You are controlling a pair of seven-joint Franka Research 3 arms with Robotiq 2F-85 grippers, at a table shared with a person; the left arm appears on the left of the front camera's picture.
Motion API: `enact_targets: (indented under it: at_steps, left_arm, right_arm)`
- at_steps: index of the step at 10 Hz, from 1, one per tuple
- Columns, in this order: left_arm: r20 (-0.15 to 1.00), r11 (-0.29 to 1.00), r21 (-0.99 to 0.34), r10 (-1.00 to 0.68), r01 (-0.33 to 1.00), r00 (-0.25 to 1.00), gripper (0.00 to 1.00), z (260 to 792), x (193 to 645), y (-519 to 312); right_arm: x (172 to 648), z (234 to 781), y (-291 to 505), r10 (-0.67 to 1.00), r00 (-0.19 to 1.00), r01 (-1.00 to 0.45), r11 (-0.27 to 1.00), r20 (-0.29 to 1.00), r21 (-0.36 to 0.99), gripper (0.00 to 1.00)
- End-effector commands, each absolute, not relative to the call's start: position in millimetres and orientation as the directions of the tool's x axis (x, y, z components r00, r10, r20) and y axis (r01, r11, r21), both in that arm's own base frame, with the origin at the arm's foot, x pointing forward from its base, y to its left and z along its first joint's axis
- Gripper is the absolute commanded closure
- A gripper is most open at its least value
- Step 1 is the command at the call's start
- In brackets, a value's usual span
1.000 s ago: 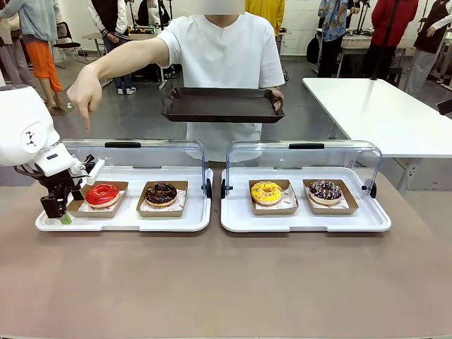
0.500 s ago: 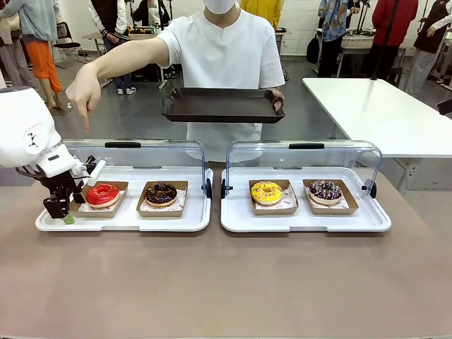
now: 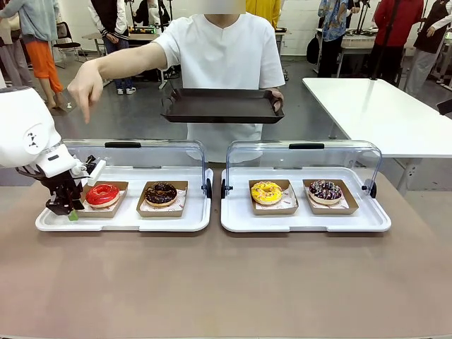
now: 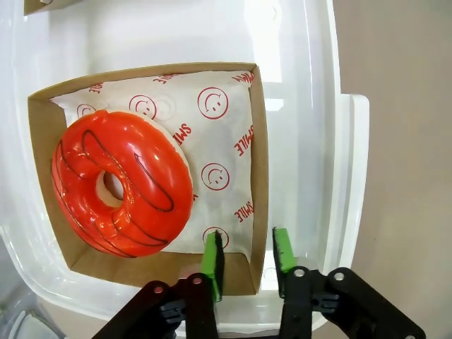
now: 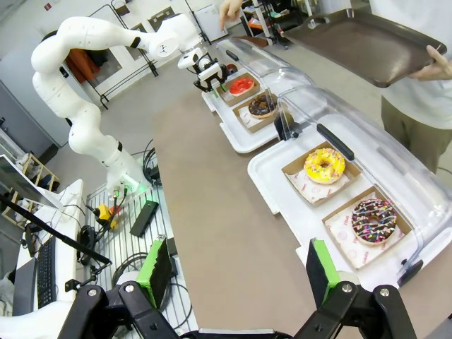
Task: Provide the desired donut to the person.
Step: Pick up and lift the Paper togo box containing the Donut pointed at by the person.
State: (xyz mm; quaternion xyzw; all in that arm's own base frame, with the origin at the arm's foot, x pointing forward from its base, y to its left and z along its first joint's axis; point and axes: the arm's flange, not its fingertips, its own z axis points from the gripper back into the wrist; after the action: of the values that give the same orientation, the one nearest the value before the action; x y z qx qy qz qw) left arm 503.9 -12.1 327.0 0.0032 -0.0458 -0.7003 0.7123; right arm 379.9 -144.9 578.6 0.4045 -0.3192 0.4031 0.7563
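The bare brown table [image 3: 212, 282] comes first in the front view, and two white trays sit side by side across its middle. On the left tray [image 3: 123, 224], at the frame's left, the red donut [image 3: 103, 194] lies in an open cardboard box [image 3: 121, 186]. A chocolate donut [image 3: 161, 193] sits in its own box just to the right. The left gripper [image 3: 70, 210] is down at the left end of the red donut's box. In the left wrist view its green pads [image 4: 210, 256] are closing on the box's side wall near a corner, one pad inside over the printed paper and the other outside over the tray. The donut itself is untouched, at middle left of that frame. The right tray [image 3: 304, 224] carries a yellow donut [image 3: 267, 191] and a sprinkled donut [image 3: 325, 189]. The right gripper [image 5: 236, 272], at the bottom of its wrist view, hangs high above the table with jaws wide apart and nothing between them. Clear lids [image 3: 134, 152] stand raised behind both trays. Beyond them the person [image 3: 226, 56] points a hand [image 3: 86, 88] downward at upper left, index finger out. The other hand [image 3: 275, 99] grips a dark tray [image 3: 222, 106] at upper centre.
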Motion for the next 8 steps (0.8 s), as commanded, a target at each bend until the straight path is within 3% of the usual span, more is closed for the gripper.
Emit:
enact_targets:
  at_steps: [1, 8]
  left_arm:
    - [0.079, 0.002, 0.075, -0.997, 0.997, -0.004, 0.97, 326, 508, -7]
    - [0.046, -0.052, 0.094, -0.997, 0.994, -0.056, 1.0, 349, 492, -7]
  right_arm:
    - [380, 578, -145, 0.349, 0.472, -0.868, 0.345, 0.81, 0.358, 0.0]
    - [380, 578, -145, 0.349, 0.472, -0.868, 0.345, 0.81, 0.358, 0.0]
